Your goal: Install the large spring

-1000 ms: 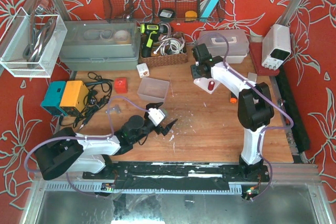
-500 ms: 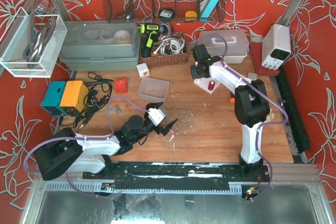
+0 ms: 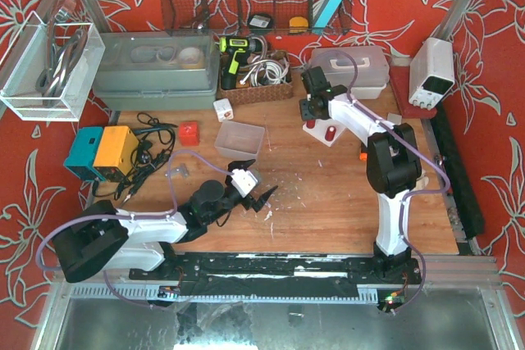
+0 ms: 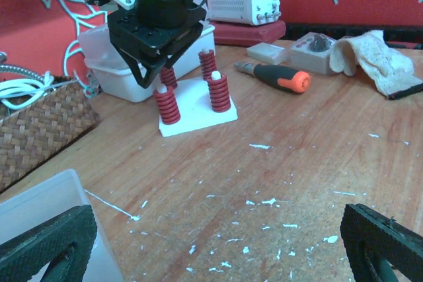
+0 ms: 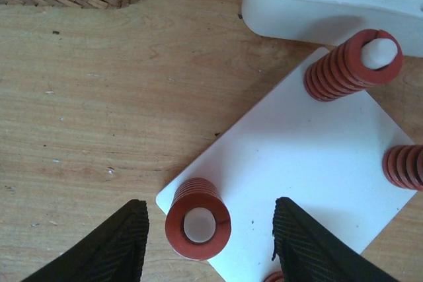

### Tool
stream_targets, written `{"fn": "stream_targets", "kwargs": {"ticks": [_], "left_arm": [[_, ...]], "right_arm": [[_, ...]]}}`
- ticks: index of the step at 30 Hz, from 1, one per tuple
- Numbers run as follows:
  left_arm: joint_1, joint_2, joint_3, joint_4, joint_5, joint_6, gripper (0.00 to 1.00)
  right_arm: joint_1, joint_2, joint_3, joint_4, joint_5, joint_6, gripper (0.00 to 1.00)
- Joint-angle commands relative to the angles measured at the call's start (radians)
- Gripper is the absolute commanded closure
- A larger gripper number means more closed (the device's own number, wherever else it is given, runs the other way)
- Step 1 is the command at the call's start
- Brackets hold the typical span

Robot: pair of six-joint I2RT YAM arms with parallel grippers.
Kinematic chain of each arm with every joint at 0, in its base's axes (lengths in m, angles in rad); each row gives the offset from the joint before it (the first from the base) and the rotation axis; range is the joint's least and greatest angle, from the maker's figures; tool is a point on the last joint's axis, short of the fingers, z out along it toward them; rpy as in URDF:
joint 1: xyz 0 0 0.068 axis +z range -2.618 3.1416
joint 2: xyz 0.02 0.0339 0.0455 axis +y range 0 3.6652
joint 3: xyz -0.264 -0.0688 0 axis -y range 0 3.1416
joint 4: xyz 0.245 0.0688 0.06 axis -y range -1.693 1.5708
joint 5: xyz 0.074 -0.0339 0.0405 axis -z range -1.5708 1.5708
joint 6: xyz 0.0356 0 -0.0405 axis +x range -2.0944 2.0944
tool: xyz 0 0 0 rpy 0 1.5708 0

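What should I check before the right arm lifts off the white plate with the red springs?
1. Seating: red coil spring sits over its white peg: ok.
2. Clearance: right gripper has its jaws apart, a gap on each side of that spring: ok.
3. Support: white rectangular base plate lies flat on the wooden table: ok.
4. Neighbours: other red springs upright on their pegs: ok.
5. Left gripper open, away from the plate: ok.

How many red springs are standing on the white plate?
4, one per corner of the white plate; in the left wrist view: near-left spring, near-right spring, far-right spring, and far-left spring, partly hidden behind the right gripper.
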Motion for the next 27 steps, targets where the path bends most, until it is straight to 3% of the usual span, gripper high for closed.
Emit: {"fn": "stream_targets", "kwargs": {"ticks": [1, 10, 18, 21, 27], "left_arm": [[-0.008, -0.024, -0.011, 0.026, -0.004, 0.018, 0.0], [-0.007, -0.082, -0.042, 0.047, -0.068, 0.035, 0.0], [0.002, -0.21, -0.048, -0.026, -0.272, 0.04, 0.0], [0.06, -0.277, -0.034, -0.11, -0.305, -0.042, 0.0], [0.311, -0.324, -0.026, -0.2, -0.249, -0.195, 0.0]], "right_arm": [[-0.005, -0.065, 0.007, -0.039, 0.025, 0.012, 0.43], [-0.005, -0.355, -0.233, 0.025, 0.097, 0.02, 0.24], [-0.005, -0.73, -0.579, 0.201, 0.313, 0.008, 0.09], [-0.006, -0.853, -0.728, 0.318, 0.404, -0.015, 0.01], [-0.012, -1.0, -0.974, 0.602, 0.582, -0.15, 0.01]]}}
